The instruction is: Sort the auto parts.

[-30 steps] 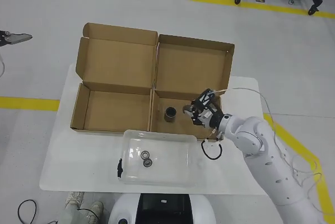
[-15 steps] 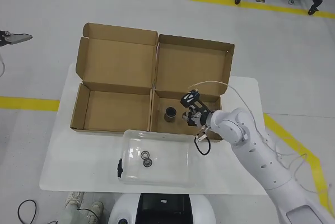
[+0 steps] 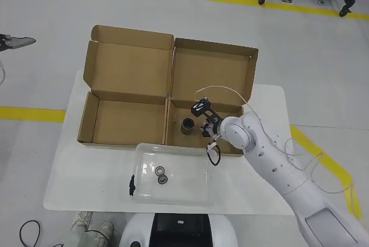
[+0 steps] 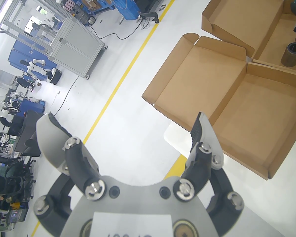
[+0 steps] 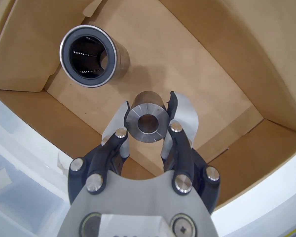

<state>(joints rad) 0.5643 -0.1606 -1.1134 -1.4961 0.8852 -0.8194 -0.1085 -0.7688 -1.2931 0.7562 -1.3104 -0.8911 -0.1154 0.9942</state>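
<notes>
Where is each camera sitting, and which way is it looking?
Top view: above the arms, looking down at the white table; the white right arm shows.
Left wrist view: on the left wrist, out over the floor, facing the two brown cardboard boxes; the left gripper shows, fingers apart.
Right wrist view: on the right wrist, looking down into one box; the right gripper shows, fingers shut on a small silver metal cylinder.
Shared: all three see the dark upright metal sleeve in that box.
</notes>
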